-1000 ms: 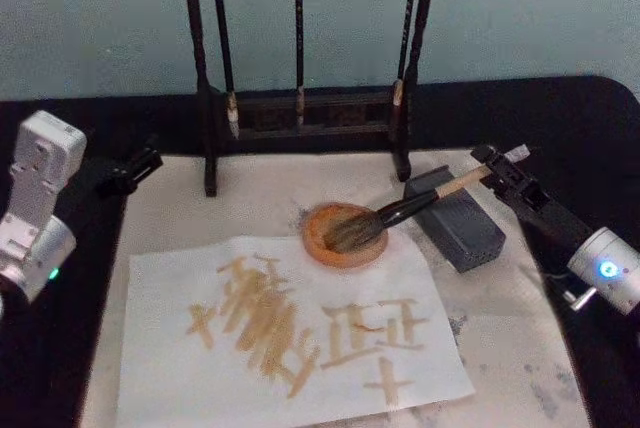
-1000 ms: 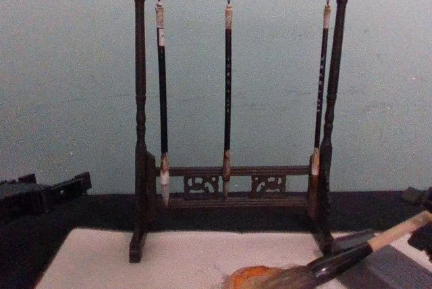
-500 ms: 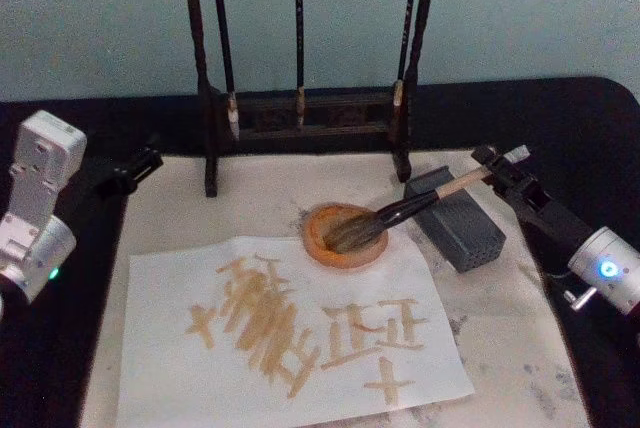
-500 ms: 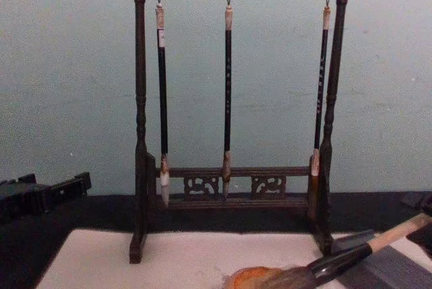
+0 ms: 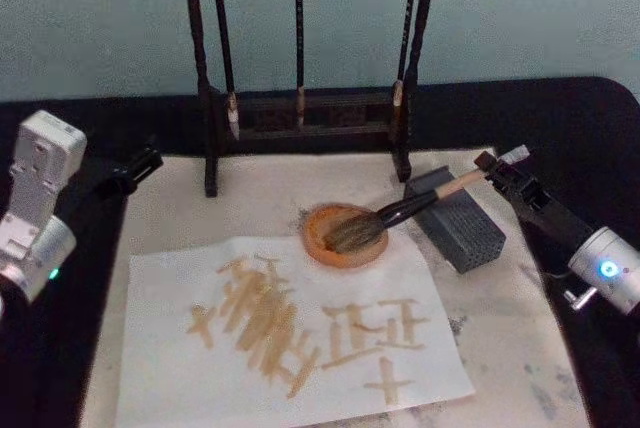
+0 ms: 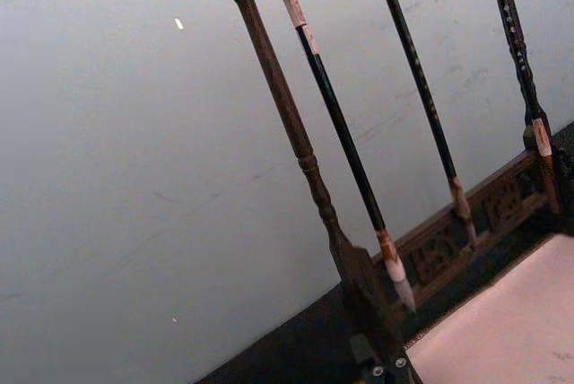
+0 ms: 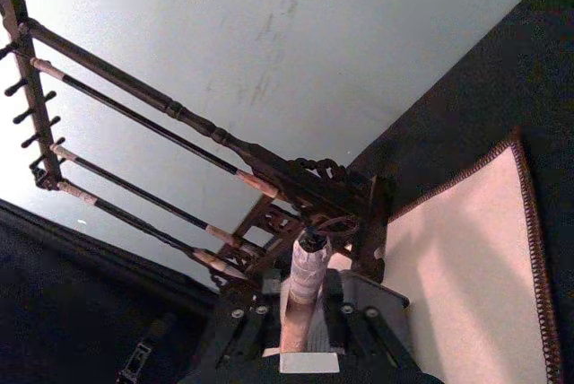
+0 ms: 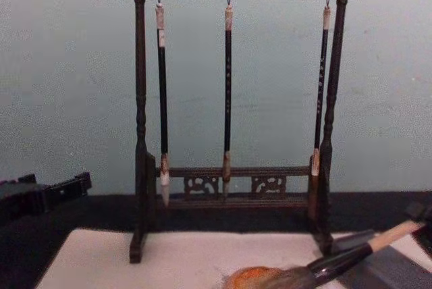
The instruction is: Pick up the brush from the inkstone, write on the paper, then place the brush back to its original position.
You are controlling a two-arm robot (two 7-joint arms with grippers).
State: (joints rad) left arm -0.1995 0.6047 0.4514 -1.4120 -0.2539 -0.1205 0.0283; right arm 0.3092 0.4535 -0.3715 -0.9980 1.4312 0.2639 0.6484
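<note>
Right gripper [image 5: 498,168] straddles whitish end of large calligraphy brush [image 5: 405,212] (tan handle, black ferrule, bushy grey-brown bristles); pinching or slack, I cannot tell. Bristles lie in round orange ink dish [image 5: 318,245], handle slanting to 2 o'clock over grey block [image 5: 470,230]. I'd grip gently, lift the brush to write. Off-white paper sheet [image 5: 160,348], tan strokes on it, at 7 o'clock. Left gripper [image 5: 138,166] parked at 9 o'clock, jaws unreadable.

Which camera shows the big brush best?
Head view: the whole brush shows, bristles in the orange dish. Chest view clips its bristles at the bottom edge; right wrist view sees its pale handle end; left wrist view faces the rack.
</note>
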